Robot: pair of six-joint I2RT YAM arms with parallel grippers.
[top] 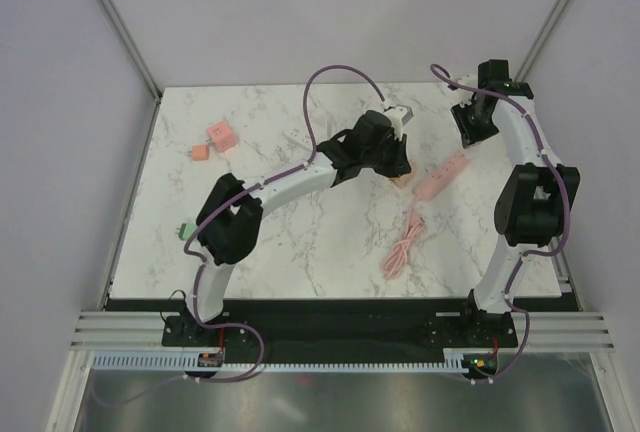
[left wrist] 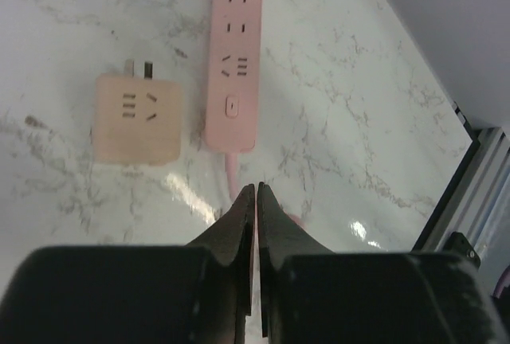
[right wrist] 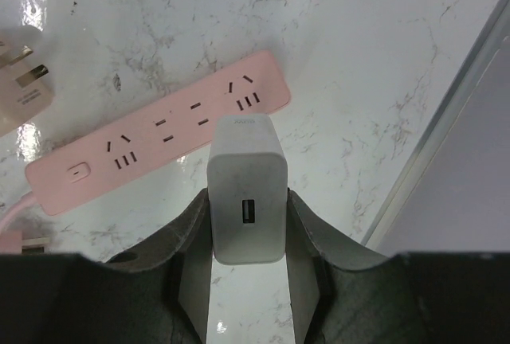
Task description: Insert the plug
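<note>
My right gripper (right wrist: 247, 198) is shut on the plug, a white USB charger block (right wrist: 247, 161), and holds it above the table at the far end of the pink power strip (right wrist: 159, 145). Seen from above, that gripper (top: 470, 127) hangs at the back right, beyond the strip (top: 441, 177). My left gripper (left wrist: 256, 190) has its fingers pressed together with nothing visible between them. It hovers over the strip's cable (left wrist: 231, 170), close to the switch end of the strip (left wrist: 235, 57). A pink cube adapter (left wrist: 135, 117) lies on its side left of the strip.
The strip's pink cable (top: 400, 247) coils toward the table's front. A pink block (top: 220, 136) and a small orange piece (top: 199, 152) lie at the back left. A green item (top: 185, 231) sits by the left arm. The table's right edge runs near the strip.
</note>
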